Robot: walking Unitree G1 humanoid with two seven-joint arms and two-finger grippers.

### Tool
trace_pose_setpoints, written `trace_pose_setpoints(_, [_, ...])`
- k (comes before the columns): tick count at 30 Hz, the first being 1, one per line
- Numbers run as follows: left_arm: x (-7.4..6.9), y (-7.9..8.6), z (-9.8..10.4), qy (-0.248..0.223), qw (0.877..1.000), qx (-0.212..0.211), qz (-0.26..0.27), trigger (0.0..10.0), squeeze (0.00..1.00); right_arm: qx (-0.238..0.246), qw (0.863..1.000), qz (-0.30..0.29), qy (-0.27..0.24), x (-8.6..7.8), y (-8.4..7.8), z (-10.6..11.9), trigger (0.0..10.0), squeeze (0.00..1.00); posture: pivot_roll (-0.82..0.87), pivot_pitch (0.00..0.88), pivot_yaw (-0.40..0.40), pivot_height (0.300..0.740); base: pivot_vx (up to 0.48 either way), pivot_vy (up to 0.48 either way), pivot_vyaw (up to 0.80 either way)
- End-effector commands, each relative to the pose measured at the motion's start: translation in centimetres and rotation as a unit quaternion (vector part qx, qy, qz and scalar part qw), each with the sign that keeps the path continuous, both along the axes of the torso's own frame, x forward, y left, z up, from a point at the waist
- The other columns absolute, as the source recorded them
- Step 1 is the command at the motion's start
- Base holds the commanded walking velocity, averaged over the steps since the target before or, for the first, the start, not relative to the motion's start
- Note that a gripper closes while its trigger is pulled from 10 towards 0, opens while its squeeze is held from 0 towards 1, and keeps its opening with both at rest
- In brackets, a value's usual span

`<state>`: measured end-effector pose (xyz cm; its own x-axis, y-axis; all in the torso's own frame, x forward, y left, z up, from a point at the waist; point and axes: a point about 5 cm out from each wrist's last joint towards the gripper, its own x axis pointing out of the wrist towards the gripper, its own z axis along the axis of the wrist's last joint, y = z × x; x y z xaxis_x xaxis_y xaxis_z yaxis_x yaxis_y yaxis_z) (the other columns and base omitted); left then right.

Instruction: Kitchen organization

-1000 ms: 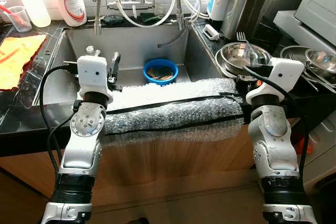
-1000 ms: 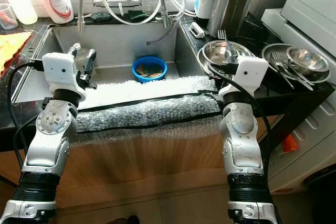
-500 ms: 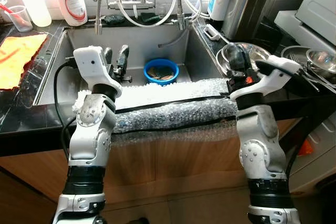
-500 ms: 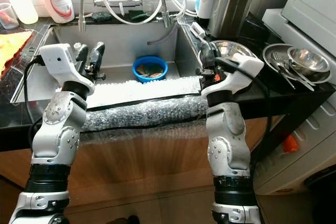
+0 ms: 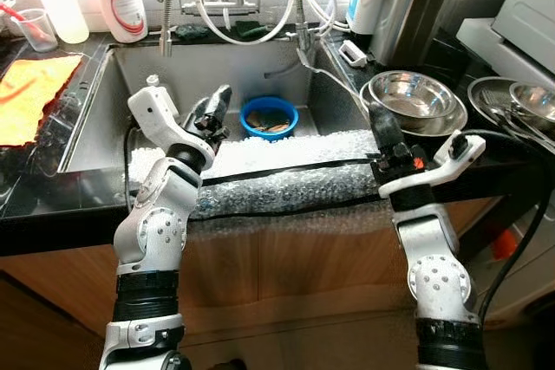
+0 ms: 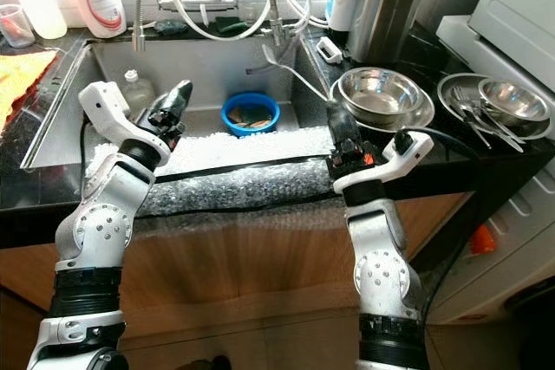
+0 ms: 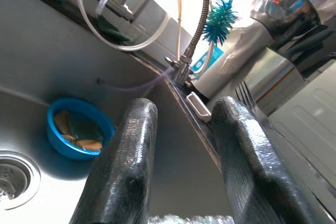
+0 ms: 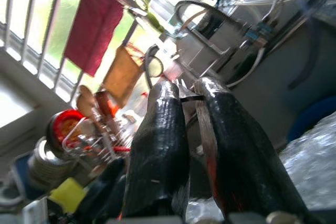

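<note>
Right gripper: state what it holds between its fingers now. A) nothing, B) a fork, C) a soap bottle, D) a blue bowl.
B. In the right wrist view the metal handle of a fork sits pinched between the two black fingers of the right gripper; in the head views the fork's long handle sticks up from that gripper toward the faucet, over the sink.

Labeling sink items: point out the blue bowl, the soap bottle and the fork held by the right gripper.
blue bowl (image 5: 269, 116): left eye view, inside of bowl.
soap bottle (image 5: 121, 9): left eye view, label.
fork (image 8: 185, 91): right wrist view, tines beyond the fingertips.
</note>
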<state>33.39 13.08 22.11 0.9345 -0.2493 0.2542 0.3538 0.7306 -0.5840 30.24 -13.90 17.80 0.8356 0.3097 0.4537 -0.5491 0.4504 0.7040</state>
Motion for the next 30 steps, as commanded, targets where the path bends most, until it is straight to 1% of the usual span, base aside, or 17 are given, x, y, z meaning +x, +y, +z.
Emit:
trace_pose_setpoints(1, [-0.5, -0.5, 0.6, -0.012, 1.000, -0.009, -0.025, 10.0, 0.00, 0.013, 0.999, 0.028, -0.020, -0.6, 0.2, 0.4, 10.0, 0.00, -0.01, 0.033, -0.027, 0.740, 0.000, 0.000, 0.00])
trace_pose_setpoints(3, [-0.6, -0.6, 0.6, -0.015, 0.999, -0.002, -0.032, 10.0, 0.00, 0.014, 0.999, 0.042, -0.020, -0.9, 0.4, 0.2, 10.0, 0.00, -0.01, 0.037, -0.028, 0.740, 0.000, 0.000, 0.00])
trace_pose_setpoints(8, [-0.8, -0.9, 0.5, -0.012, 0.999, -0.016, -0.050, 10.0, 0.00, 0.021, 0.994, 0.104, -0.038, -2.0, 1.3, 0.2, 10.0, 0.00, -0.01, 0.043, -0.030, 0.740, 0.000, 0.000, 0.00])
trace_pose_setpoints(11, [-0.8, -1.0, 0.6, -0.011, 0.998, -0.018, -0.053, 10.0, 0.00, 0.025, 0.993, 0.108, -0.035, -2.1, 1.3, 0.0, 10.0, 0.00, -0.01, 0.046, -0.031, 0.740, 0.000, 0.000, 0.00])
trace_pose_setpoints(12, [-0.9, -1.2, 0.7, -0.015, 0.998, -0.022, -0.061, 10.0, 0.88, 0.032, 0.993, 0.112, -0.035, -2.2, 1.3, -0.1, 10.0, 0.00, -0.01, 0.048, -0.031, 0.740, 0.000, 0.000, 0.00])
trace_pose_setpoints(13, [-1.1, -1.3, 0.9, -0.020, 0.997, -0.026, -0.070, 10.0, 1.00, 0.034, 0.992, 0.114, -0.035, -2.2, 1.4, -0.1, 10.0, 0.00, -0.01, 0.049, -0.032, 0.740, 0.000, 0.000, 0.00])
trace_pose_setpoints(18, [-1.1, -1.3, 1.3, -0.023, 0.996, -0.041, -0.071, 10.0, 1.00, 0.034, 0.991, 0.122, -0.037, -2.3, 1.5, 0.0, 10.0, 0.00, -0.01, 0.052, -0.033, 0.740, 0.000, 0.000, 0.00])
trace_pose_setpoints(19, [-1.1, -1.3, 1.3, -0.023, 0.996, -0.042, -0.071, 10.0, 0.00, 0.031, 0.992, 0.119, -0.034, -2.2, 1.5, -0.1, 10.0, 0.00, -0.01, 0.052, -0.034, 0.740, 0.000, 0.000, 0.00])
trace_pose_setpoints(25, [-1.3, -1.3, 1.5, -0.028, 0.996, -0.056, -0.071, 10.0, 0.00, 0.018, 0.991, 0.127, -0.029, -2.3, 1.6, -0.4, 10.0, 0.00, -0.01, 0.052, -0.034, 0.740, 0.000, 0.000, 0.00])
trace_pose_setpoints(28, [-1.3, -1.2, 1.7, -0.032, 0.995, -0.059, -0.067, 10.0, 0.00, -0.022, 0.989, 0.142, -0.022, -2.6, 2.1, -1.1, 10.0, 0.00, -0.01, 0.052, -0.034, 0.740, 0.000, 0.000, 0.00])
trace_pose_setpoints(29, [-1.2, -1.2, 1.7, -0.033, 0.996, -0.060, -0.064, 10.0, 0.00, -0.044, 0.988, 0.149, -0.022, -2.7, 2.4, -1.3, 10.0, 0.00, -0.01, 0.053, -0.034, 0.740, 0.000, 0.000, 0.00])
trace_pose_setpoints(30, [-1.2, -1.1, 1.8, -0.034, 0.996, -0.061, -0.062, 10.0, 0.00, -0.056, 0.986, 0.155, -0.023, -2.9, 2.6, -1.4, 10.0, 0.00, -0.01, 0.053, -0.034, 0.740, 0.000, 0.000, 0.00])
